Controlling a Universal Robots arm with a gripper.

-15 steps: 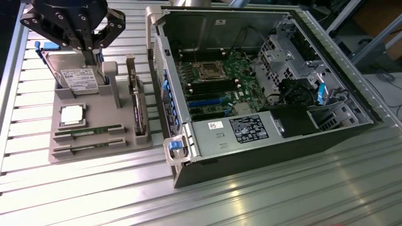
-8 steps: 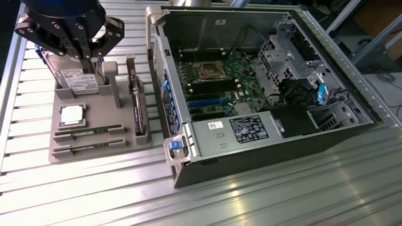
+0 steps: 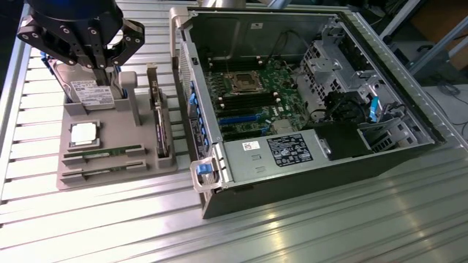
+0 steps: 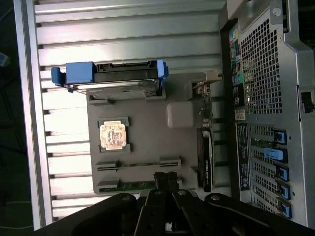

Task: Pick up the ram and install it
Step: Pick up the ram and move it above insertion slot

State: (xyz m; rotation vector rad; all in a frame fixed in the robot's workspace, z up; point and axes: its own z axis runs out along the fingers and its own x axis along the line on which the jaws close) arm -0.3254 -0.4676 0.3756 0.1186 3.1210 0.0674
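Two long holders lie side by side along the tray's edge farthest from the drive. The ram, a thin green stick, stands on edge in the holder nearer the CPU. Whether the other holder also carries a stick I cannot tell. The CPU sits mid-tray, between the ram and the drive, and the drive stands upright at the opposite edge. A dark card stands on edge along the tray's side nearest the case.

The tray rests on the slatted table toward the exterior view's left, just beside the open case, whose green board faces up.

The gripper hangs over the ram side of the tray, well above the ram. Its fingers are pressed together with nothing between them. In the wrist view the closed fingertips show over the tray's holder edge, touching neither holder as far as can be seen.
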